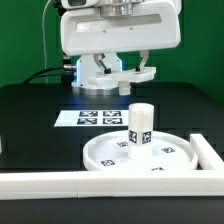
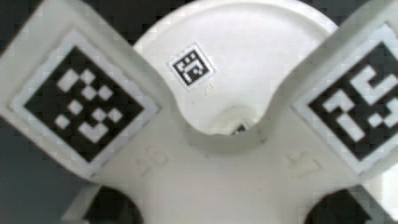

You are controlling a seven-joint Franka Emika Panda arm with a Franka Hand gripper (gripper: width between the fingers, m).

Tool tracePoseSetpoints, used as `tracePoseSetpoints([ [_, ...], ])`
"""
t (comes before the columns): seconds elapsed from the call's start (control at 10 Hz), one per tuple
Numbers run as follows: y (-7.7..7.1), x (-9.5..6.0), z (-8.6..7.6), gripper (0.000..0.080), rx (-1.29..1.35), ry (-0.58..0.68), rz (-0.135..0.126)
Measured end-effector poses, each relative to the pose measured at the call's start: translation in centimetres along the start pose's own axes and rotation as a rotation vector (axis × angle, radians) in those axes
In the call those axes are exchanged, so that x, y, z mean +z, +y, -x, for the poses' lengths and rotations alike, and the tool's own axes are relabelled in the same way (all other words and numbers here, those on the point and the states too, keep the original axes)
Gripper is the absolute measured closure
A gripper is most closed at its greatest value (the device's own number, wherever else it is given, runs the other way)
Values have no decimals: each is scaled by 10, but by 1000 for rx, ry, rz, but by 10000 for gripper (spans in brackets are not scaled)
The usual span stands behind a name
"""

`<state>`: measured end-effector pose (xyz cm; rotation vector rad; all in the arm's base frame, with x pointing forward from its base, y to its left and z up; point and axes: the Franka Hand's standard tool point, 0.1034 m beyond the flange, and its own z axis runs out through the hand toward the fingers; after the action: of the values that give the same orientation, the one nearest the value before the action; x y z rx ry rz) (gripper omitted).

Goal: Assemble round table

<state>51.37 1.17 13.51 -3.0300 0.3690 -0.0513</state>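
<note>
Gripping cross-shaped piece (image 2: pixel 231 95), post (image 1: pixel 139 125) upright on disc (image 1: pixel 103 151)

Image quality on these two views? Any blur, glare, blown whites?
Exterior view: sharp enough overall, but the arm's white housing at the top is blown out, and the tags on the post are small and soft. Wrist view: the cross-shaped piece fills the frame with soft edges, probably from closeness. Its upper white surface is washed out, but its tags stay high-contrast.
</note>
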Motion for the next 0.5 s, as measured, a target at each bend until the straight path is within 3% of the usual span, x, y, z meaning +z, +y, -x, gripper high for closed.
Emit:
tracePoseSetpoints([
  [0.3, -2, 0, -5, 351, -57, 1, 4],
  [0.4, -17, -4, -18, 351, -173, 22, 25],
  [0.5, -27, -5, -24, 351, -218, 20, 25],
])
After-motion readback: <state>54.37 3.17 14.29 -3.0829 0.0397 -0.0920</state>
